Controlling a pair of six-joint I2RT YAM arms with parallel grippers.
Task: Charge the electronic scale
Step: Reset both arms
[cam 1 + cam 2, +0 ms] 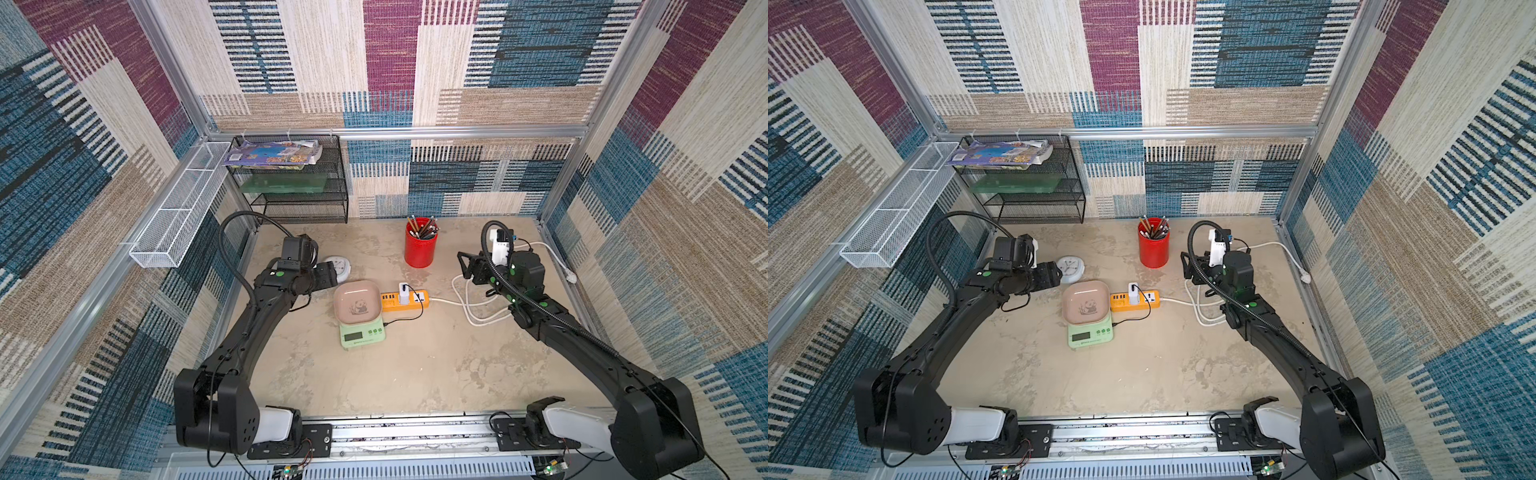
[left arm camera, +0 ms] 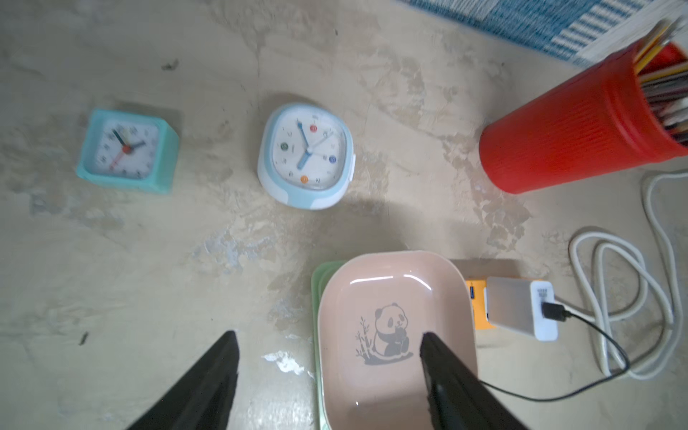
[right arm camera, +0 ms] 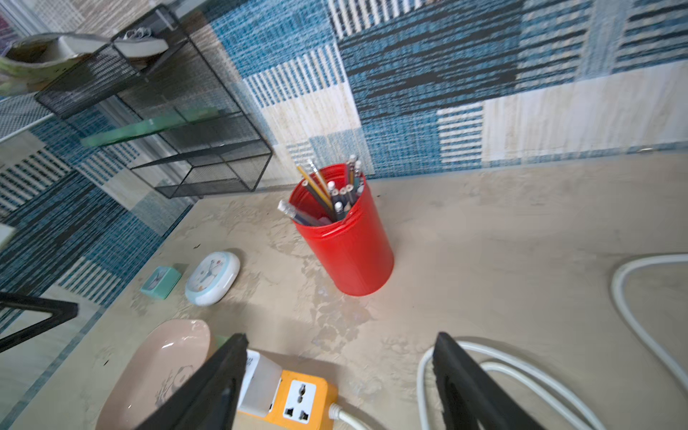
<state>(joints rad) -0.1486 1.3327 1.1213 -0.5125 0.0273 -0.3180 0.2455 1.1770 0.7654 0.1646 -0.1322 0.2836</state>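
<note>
The electronic scale point(image 1: 362, 336) is mint green and carries a pink panda bowl point(image 1: 357, 302) mid-table in both top views. A white charger point(image 1: 404, 293) sits in the orange power strip point(image 1: 405, 300). A thin black cable point(image 1: 409, 318) loops from the charger to the scale's right side. My left gripper point(image 2: 327, 338) hovers open just left of the bowl point(image 2: 391, 298), one finger over it, holding nothing. My right gripper point(image 3: 340, 340) is open and empty, raised right of the power strip point(image 3: 301, 400).
A red pencil cup point(image 1: 420, 247) stands behind the strip. Two clocks, teal point(image 2: 128, 150) and white-blue point(image 2: 307, 156), lie near my left gripper. The strip's white cord point(image 1: 469, 307) coils under my right arm. A black mesh shelf point(image 1: 291, 178) and a white basket point(image 1: 183, 208) are at the back left.
</note>
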